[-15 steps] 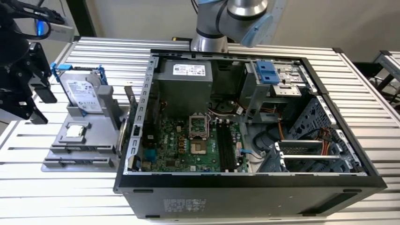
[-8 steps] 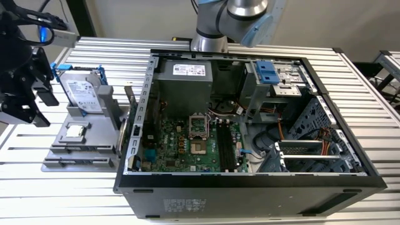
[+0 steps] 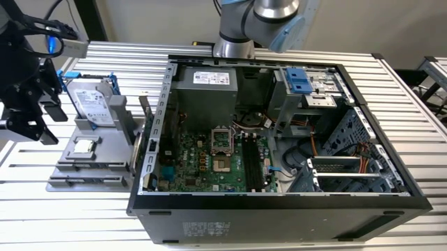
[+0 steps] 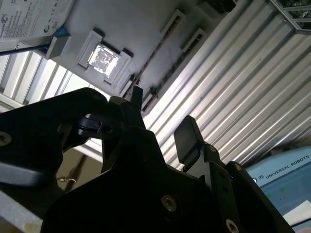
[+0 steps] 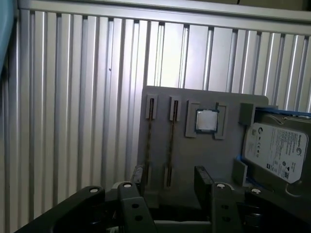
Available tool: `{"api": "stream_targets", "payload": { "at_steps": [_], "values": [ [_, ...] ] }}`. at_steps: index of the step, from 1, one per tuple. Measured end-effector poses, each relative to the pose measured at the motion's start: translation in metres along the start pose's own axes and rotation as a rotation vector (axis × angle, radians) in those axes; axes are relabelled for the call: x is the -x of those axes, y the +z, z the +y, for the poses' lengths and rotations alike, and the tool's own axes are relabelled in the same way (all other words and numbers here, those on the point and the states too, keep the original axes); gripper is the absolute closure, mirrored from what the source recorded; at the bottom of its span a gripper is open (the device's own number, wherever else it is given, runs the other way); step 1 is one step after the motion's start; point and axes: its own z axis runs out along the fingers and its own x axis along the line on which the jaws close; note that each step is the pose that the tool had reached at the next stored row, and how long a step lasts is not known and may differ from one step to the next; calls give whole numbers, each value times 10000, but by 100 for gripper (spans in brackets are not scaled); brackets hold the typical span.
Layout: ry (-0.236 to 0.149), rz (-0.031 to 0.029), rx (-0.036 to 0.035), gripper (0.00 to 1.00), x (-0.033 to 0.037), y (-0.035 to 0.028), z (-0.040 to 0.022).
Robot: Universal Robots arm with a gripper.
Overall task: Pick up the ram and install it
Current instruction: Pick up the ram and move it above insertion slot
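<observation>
I am hovering my open, empty end effector [image 5: 170, 175] over the grey plastic tray [image 5: 160, 97] on the ribbed metal table [image 5: 73, 97], where the thin edge-up ram stick [image 5: 170, 145] is sitting slotted just below, its long axis running between my fingers.

End effector [image 5: 170, 175] with fingers [image 5: 203, 178] spread apart
</observation>
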Motion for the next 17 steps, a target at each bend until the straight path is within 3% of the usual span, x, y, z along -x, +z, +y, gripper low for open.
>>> {"api": "stream_targets", "payload": {
  "at_steps": [8, 17],
  "values": [
    [342, 19, -13, 0, -11, 144, 6],
    [503, 22, -16, 0, -16, 263, 8]
  ]
}}
